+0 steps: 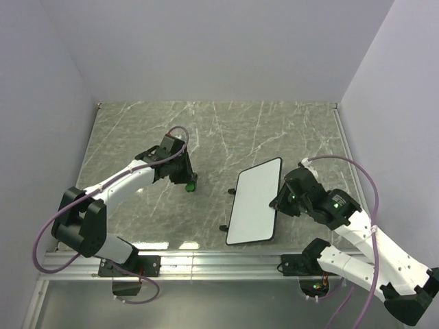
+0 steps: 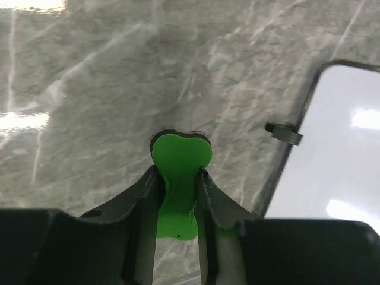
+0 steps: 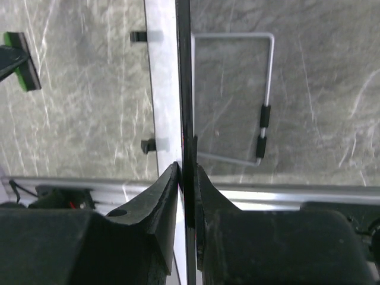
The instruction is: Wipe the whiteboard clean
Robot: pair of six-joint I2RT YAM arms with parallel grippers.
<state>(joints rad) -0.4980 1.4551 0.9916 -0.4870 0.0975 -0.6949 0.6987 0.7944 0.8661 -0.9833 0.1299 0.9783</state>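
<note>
left pincer (image 2: 178,175) clamped on matte green eraser (image 2: 181,151) | right pincer (image 3: 187,172) clamped on glossy whiteboard (image 1: 254,201) rim

Your left arm (image 1: 123,179) stretched forward-right, left gripper (image 1: 190,182) clamped | your right arm (image 1: 357,236) folded leftward, right gripper (image 1: 280,200) clamped, jaws narrow.

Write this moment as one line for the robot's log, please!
left end effector: shut on green eraser, off whiteboard | right end effector: shut on whiteboard edge | marks: none visible
</note>
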